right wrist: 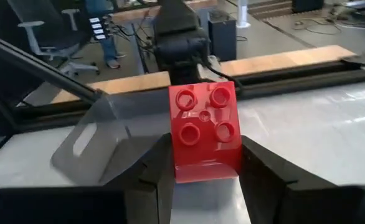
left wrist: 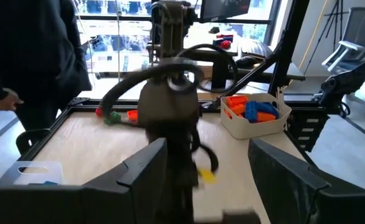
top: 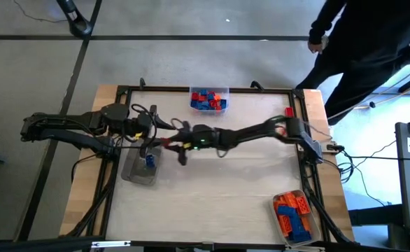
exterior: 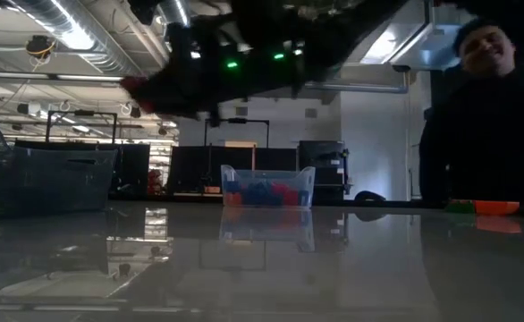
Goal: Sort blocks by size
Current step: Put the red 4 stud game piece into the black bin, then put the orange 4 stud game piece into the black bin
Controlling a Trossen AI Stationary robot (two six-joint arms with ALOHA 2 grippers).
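Note:
A red four-stud block [right wrist: 204, 127] is held by my right gripper [right wrist: 204, 186], which reaches across the table from the right [top: 171, 145], above the table's left half. Just beyond it stands a clear tray [right wrist: 89, 146] with a blue block [top: 149, 161] inside. My left gripper [top: 151, 130] hangs open above the table's left side, facing the right arm; its fingers [left wrist: 148, 177] touch nothing. More blocks fill a far-middle tray [top: 209, 100] and a near-right tray [top: 296, 213]. My right gripper pinches the red block by two opposite sides [right wrist: 174, 155] between its two fingers. The fingers come nearly level from the table's right. The block is lifted clear of the table, its studded top tilted up toward the wrist camera.
A few loose blocks [left wrist: 114, 116] lie near the table's far right edge. A black frame [top: 205, 89] rims the table. A person in dark clothes [top: 366, 49] stands beyond the far right corner. The table's middle [top: 219, 189] is bare.

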